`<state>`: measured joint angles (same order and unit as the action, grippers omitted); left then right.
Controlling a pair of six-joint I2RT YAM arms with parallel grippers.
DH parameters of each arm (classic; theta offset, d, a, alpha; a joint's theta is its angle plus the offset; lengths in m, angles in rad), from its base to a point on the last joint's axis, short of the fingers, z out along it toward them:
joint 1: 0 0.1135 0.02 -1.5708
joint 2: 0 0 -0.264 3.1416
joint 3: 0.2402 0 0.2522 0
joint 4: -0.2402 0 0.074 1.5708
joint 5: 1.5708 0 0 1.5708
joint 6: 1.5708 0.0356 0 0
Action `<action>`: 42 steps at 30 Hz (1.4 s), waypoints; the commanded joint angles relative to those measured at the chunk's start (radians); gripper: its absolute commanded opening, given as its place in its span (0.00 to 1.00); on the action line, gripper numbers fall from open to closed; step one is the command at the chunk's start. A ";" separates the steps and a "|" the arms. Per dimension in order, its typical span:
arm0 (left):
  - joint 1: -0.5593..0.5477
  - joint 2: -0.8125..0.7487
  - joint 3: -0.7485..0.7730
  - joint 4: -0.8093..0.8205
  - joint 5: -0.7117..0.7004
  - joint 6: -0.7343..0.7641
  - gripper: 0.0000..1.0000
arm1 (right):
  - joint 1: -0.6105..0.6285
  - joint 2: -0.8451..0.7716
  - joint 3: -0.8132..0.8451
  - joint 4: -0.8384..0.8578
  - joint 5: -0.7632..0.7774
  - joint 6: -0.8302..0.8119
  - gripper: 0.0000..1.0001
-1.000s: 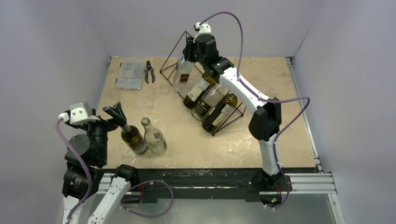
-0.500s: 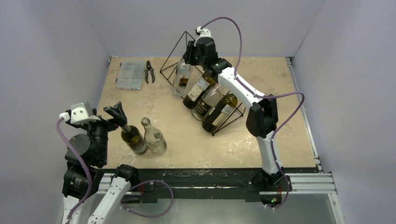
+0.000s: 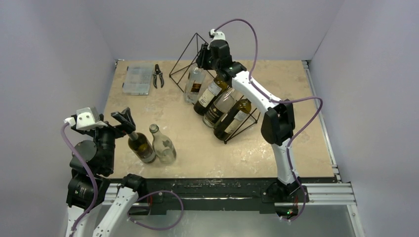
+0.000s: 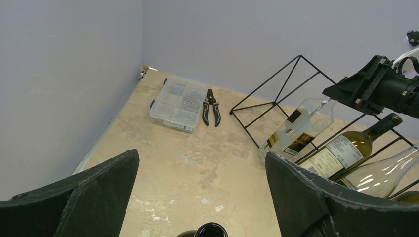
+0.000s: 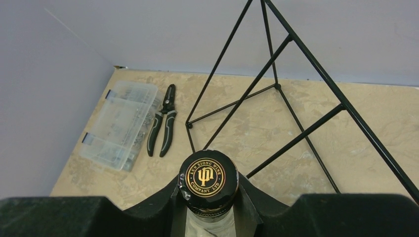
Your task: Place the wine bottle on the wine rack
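Your right pincer clamps the black-capped neck of the clear glass wine bottle, which leans on the triangular black wire wine rack near the surface's far edge. Your left pincer gapes wide.

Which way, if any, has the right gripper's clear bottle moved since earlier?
Yes. The clear bottle shifted slightly down.

Gripped at its gold-crested black cap between the right jaws, the clear wine bottle tilts below them at the black wire wine rack's end slot.
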<state>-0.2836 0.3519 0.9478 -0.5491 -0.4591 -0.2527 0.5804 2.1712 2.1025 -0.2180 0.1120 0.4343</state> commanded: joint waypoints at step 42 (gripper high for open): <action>0.008 0.036 0.019 0.003 0.009 -0.020 1.00 | -0.022 -0.071 0.011 0.041 0.196 -0.155 0.62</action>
<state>-0.2817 0.3805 0.9478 -0.5632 -0.4526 -0.2546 0.5556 2.1723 2.0979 -0.2005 0.2554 0.3157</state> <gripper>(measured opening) 0.998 0.562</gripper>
